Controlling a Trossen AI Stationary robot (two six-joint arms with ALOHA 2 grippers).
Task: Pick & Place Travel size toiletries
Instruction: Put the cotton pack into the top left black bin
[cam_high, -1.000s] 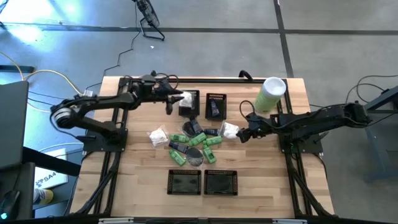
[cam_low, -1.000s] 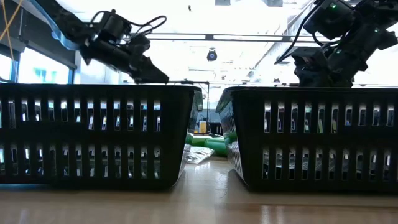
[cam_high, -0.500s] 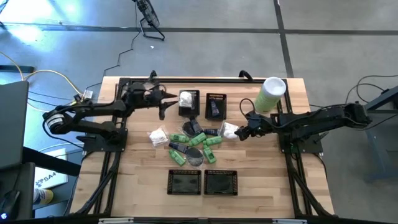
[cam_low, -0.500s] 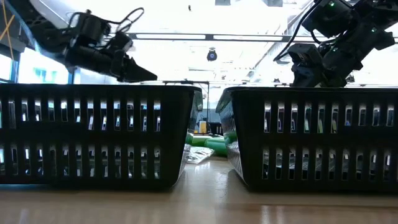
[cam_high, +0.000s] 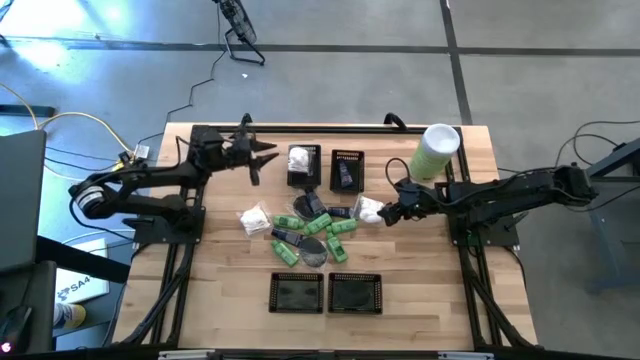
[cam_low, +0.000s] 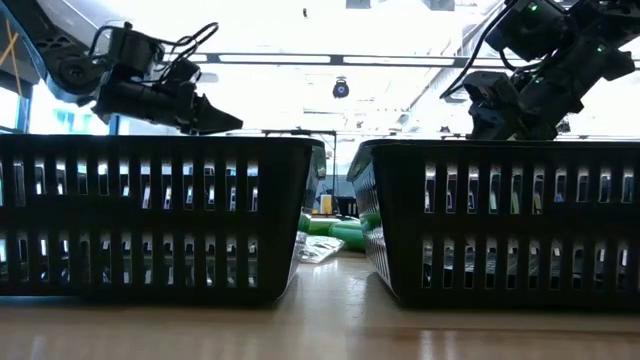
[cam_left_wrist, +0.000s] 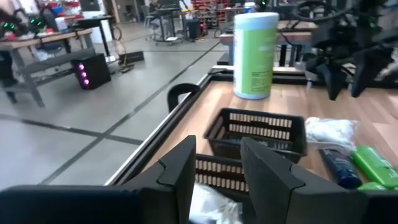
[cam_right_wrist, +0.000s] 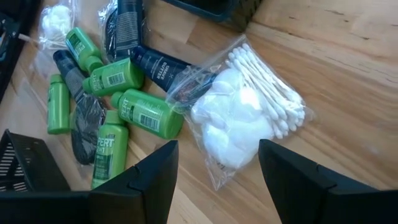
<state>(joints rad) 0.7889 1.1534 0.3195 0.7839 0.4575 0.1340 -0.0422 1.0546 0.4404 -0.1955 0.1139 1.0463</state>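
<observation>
The right hand (cam_high: 386, 216) is hovering with its fingers spread and holding nothing, just over the clear crinkly packet of cotton swabs and white cotton pads (cam_right_wrist: 245, 118), which is lying on the wooden surface (cam_high: 420, 280) at the right edge of the pile of small bright green bottles (cam_high: 330, 228); to take it well, the fingers should be closing across the packet's narrow width at the padded middle, not at the loose film edge, which would likely be slipping; in the right wrist view the swabs are lying side by side, so the packet's long axis is running along them, flat on the surface; the left hand (cam_high: 258, 160) is drawing back empty, fingers parted, from the small black mesh basket (cam_high: 303, 166) holding a white packet.
</observation>
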